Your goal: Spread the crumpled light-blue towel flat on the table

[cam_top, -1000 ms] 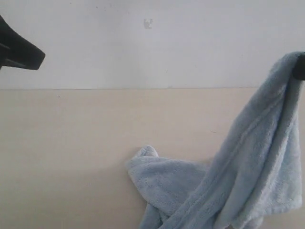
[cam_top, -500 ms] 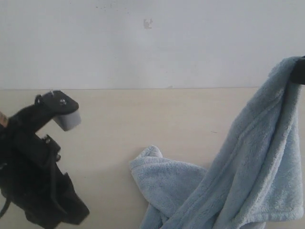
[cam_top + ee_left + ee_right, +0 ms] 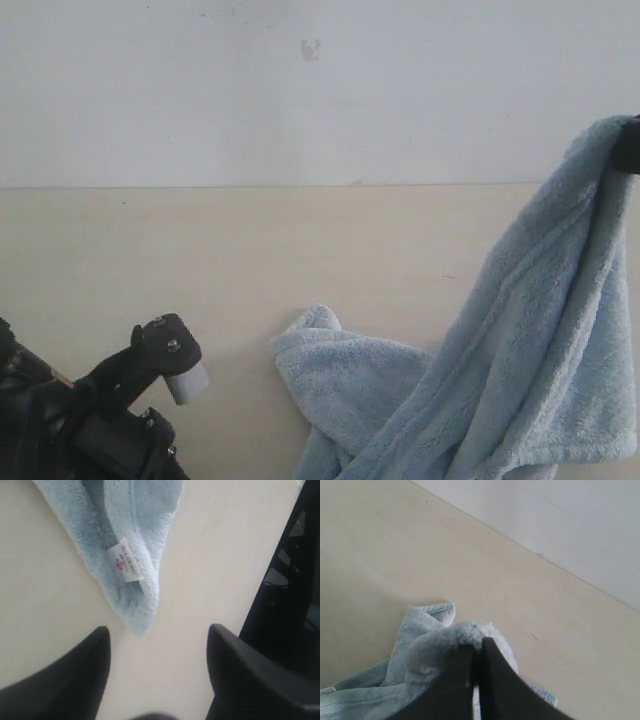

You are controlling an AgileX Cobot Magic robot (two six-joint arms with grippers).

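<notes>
Beige bench [image 3: 200,250] meets a pale wall [image 3: 300,110]. My right tool [image 3: 477,650] is clamped on the towel [image 3: 530,340], lifting it at 3 o'clock while the rest trails to 5. My left tool [image 3: 159,632] stands apart over the labelled corner [image 3: 141,620]. The cloth looks soft, limp and light, so I'd pinch that hem.

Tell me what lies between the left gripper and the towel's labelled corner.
Nothing but bare table. The left wrist view shows the towel corner with its label pointing toward the open left gripper, no object between them.
</notes>
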